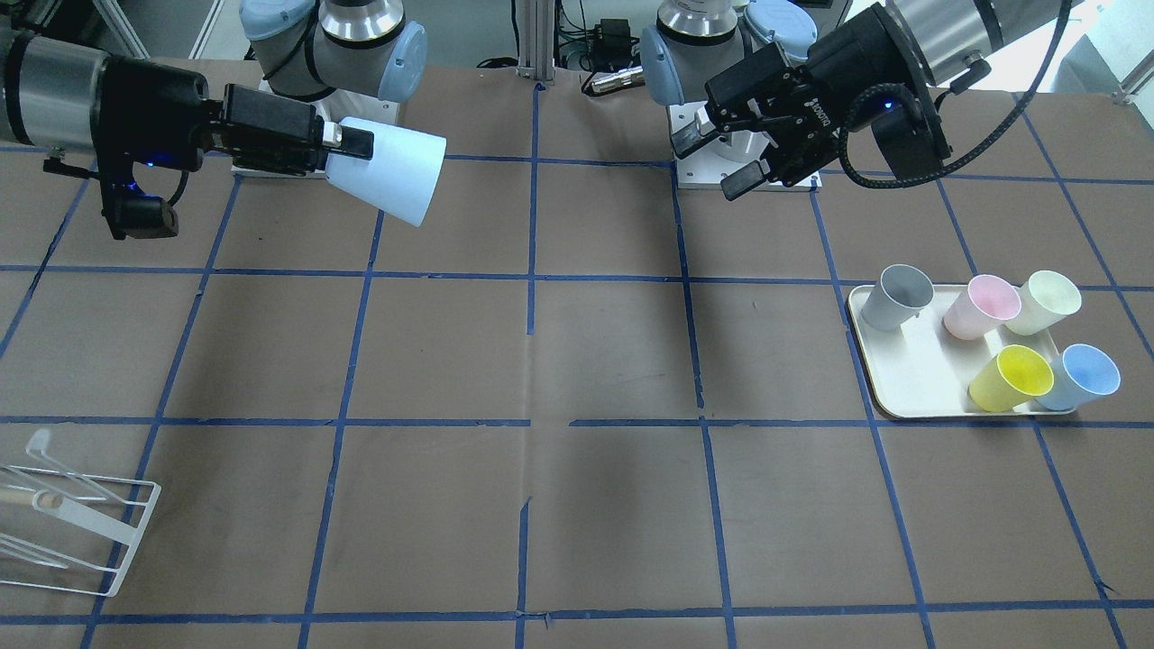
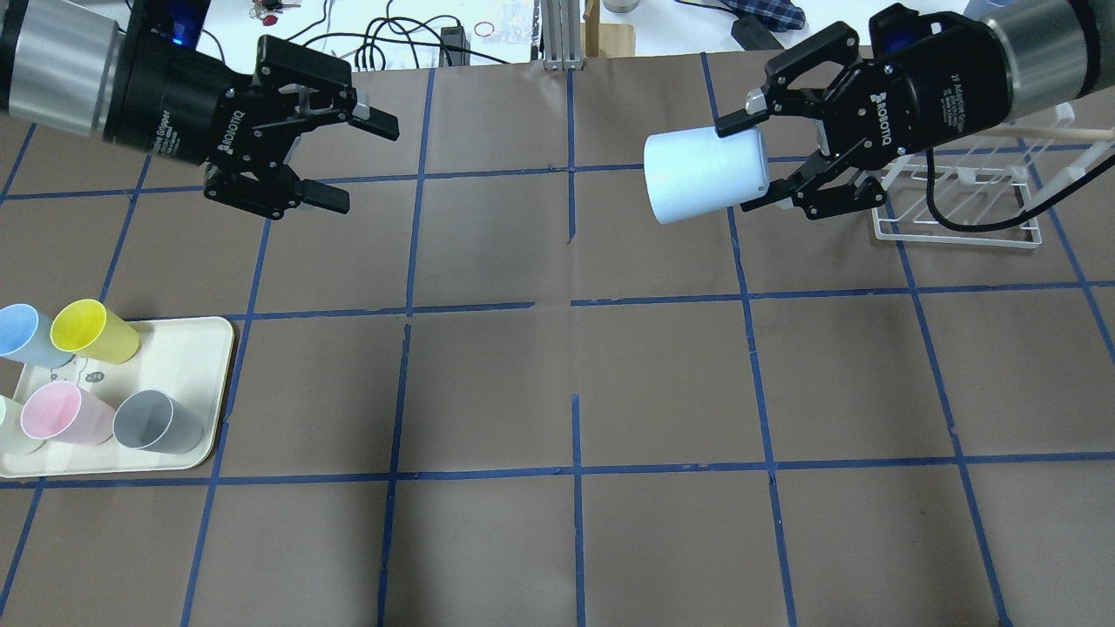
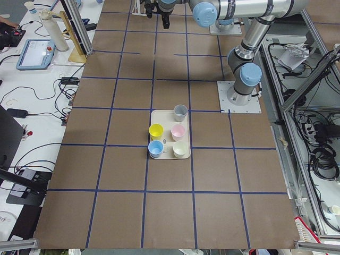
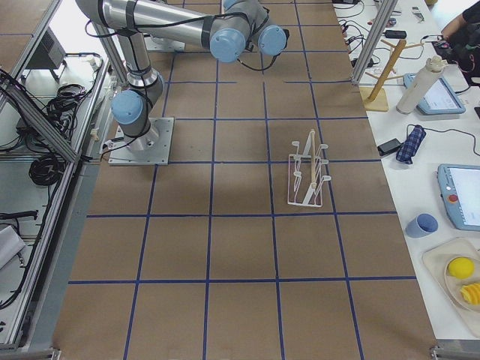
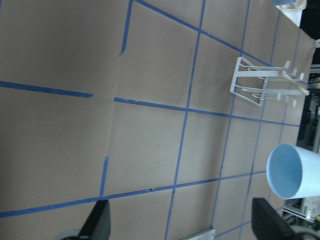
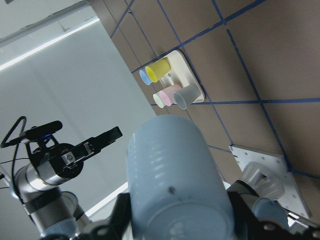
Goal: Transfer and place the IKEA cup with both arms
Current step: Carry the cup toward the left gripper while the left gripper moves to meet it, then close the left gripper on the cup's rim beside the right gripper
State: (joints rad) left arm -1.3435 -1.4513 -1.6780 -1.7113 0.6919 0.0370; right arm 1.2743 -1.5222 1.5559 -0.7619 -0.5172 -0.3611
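Observation:
The IKEA cup (image 2: 704,174) is a pale-blue tumbler held sideways in the air, and my right gripper (image 2: 747,165) is shut on its base end. Its open mouth points toward my left gripper (image 2: 348,161), which is open and empty, about two grid squares from the cup. In the front-facing view the cup (image 1: 389,180) is at the upper left in the right gripper (image 1: 347,144), and the left gripper (image 1: 712,162) is at the upper right. The left wrist view shows the cup's mouth (image 5: 286,171). The right wrist view shows its base (image 6: 175,185).
A cream tray (image 2: 196,348) at the near left holds a second blue cup (image 2: 22,331), a yellow cup (image 2: 87,329), a pink cup (image 2: 57,412), a grey cup (image 2: 157,421) and a pale cup (image 1: 1046,300). A white wire rack (image 2: 958,205) stands under the right arm.

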